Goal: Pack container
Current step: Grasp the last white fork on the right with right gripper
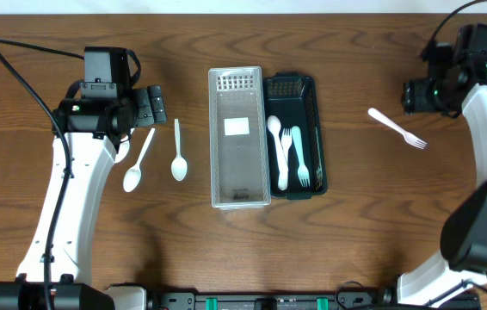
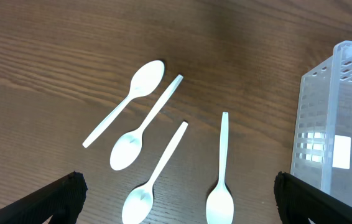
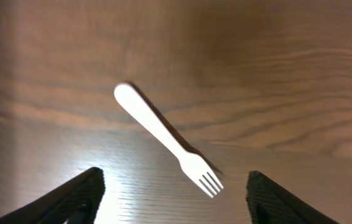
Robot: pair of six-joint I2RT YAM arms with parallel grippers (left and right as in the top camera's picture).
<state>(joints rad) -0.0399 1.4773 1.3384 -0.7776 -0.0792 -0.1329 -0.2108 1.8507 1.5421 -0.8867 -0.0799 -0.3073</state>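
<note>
Dark brown, wood-grain laminate bench (image 1: 360,228), seen from overhead, filling almost the whole field. The grain runs left to right in long, wavy streaks of lighter and darker brown. Beyond the far edge lies a narrow pale strip (image 1: 226,4); its nature cannot be determined. Along the middle of the near edge sits a black rail (image 1: 252,300) with small green fittings. Illumination comes from above, giving short, soft shadows close beside whatever rests on the surface. In the right wrist view a whitish glare patch (image 3: 120,183) spreads over the near-left bench surface, and the far part is dimmer and blurred. In the left wrist view the grain is evenly lit.
</note>
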